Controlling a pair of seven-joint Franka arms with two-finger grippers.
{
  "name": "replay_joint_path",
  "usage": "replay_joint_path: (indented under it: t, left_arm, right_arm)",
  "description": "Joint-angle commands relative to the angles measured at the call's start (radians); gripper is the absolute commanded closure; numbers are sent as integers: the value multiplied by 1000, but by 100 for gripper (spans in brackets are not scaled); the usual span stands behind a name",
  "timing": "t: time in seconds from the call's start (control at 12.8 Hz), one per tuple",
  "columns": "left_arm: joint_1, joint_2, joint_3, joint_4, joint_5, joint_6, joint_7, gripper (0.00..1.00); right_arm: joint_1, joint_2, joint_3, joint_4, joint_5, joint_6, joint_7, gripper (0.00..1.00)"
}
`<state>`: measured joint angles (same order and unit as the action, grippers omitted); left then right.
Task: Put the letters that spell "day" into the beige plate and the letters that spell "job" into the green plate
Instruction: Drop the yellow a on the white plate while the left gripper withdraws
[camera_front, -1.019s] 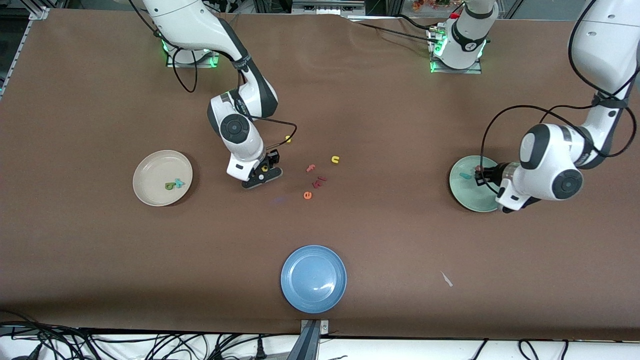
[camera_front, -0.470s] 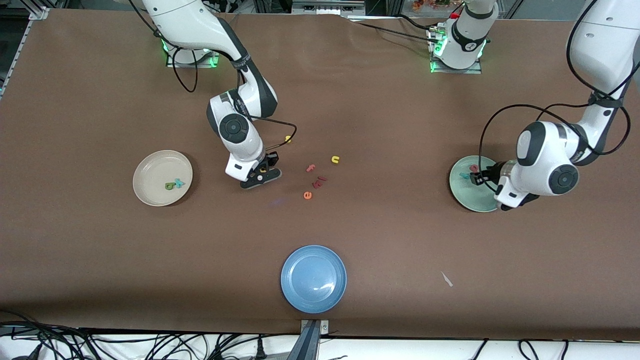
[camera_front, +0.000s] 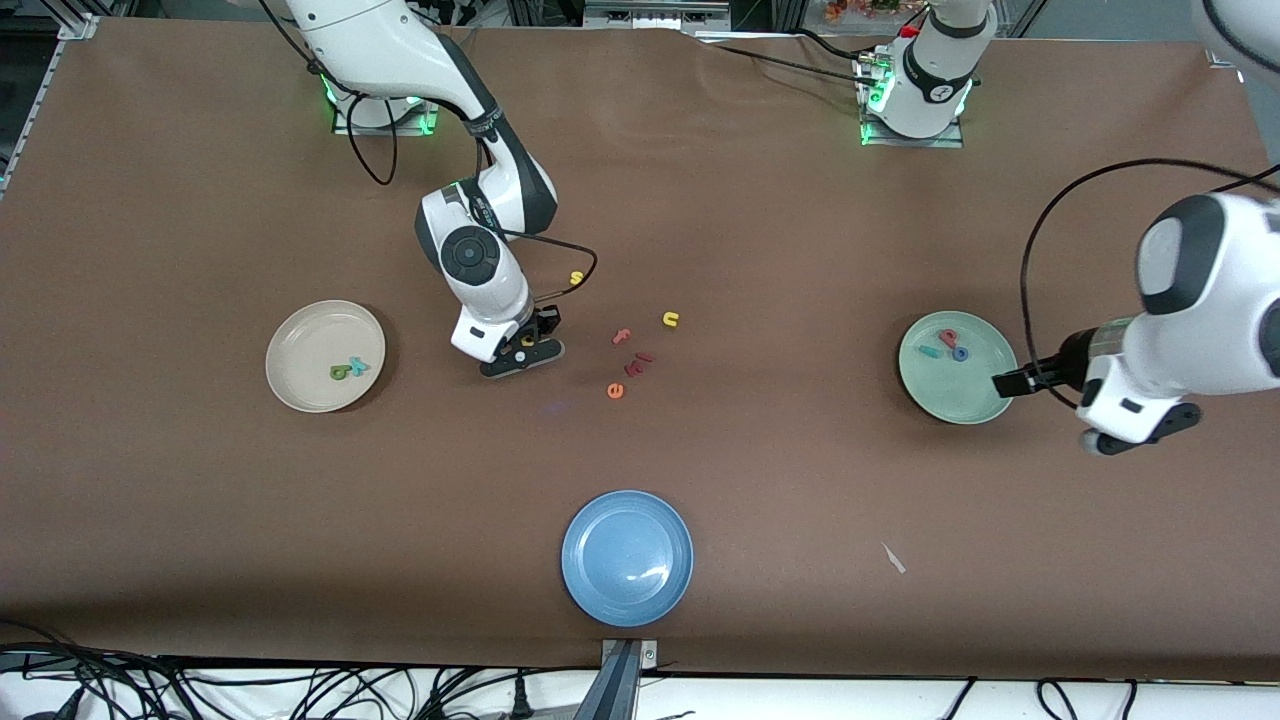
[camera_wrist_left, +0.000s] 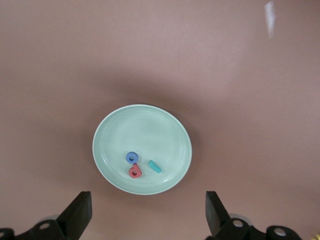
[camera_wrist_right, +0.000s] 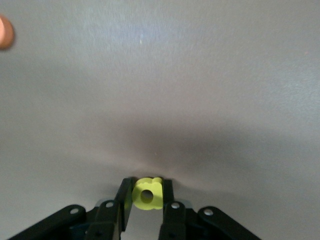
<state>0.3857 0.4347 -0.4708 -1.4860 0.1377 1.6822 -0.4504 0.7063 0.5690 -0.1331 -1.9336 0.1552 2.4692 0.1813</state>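
Green plate (camera_wrist_left: 120, 125): teal "j" (camera_wrist_left: 154, 166), blue "o" (camera_wrist_left: 132, 157), pink-red letter (camera_wrist_left: 134, 172). Left hand (camera_wrist_left: 145, 212) released above. Right hand (camera_wrist_right: 145, 205) grasps yellow letter (camera_wrist_right: 147, 194) (on table). Beige plate (camera_front: 300, 345): olive letter (camera_front: 339, 372), teal "y" (camera_front: 357, 365).

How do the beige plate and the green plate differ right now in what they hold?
The beige plate holds two letters, an olive-green one and a teal one; the green plate holds three: teal, blue ring, pink-red. The beige plate sits toward the right arm's end, the green toward the left arm's. Both are round, plain and similar in size.
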Motion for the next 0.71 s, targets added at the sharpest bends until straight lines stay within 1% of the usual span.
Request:
replay_joint_path:
  t: [0.0, 0.16, 0.24, 0.39, 0.47, 0.55, 0.63]
  left_arm:
    - [-7, 21, -17, 143, 17, -111, 42, 0]
    - [-16, 21, -18, 190, 17, -153, 126, 1]
    - [-19, 21, -17, 203, 17, -157, 184, 1]
    - [-21, 19, -15, 225, 19, -168, 255, 1]
    - [-59, 19, 6, 227, 20, -171, 275, 0]
    - [-124, 18, 80, 234, 11, -171, 285, 0]
    - [-213, 4, 189, 243, -3, -171, 291, 0]
  right_arm:
    - [2, -20, -51, 86, 9, -146, 38, 80]
    - [2, -44, -107, 108, 12, -219, 55, 80]
    - [2, -55, -150, 107, 10, -240, 53, 80]
    - [2, -67, -215, 105, 9, -306, 46, 80]
    - [2, -67, -242, 105, 9, -343, 43, 81]
    - [2, -70, -264, 105, 7, -370, 41, 81]
    - [2, -72, -298, 105, 1, -392, 31, 82]
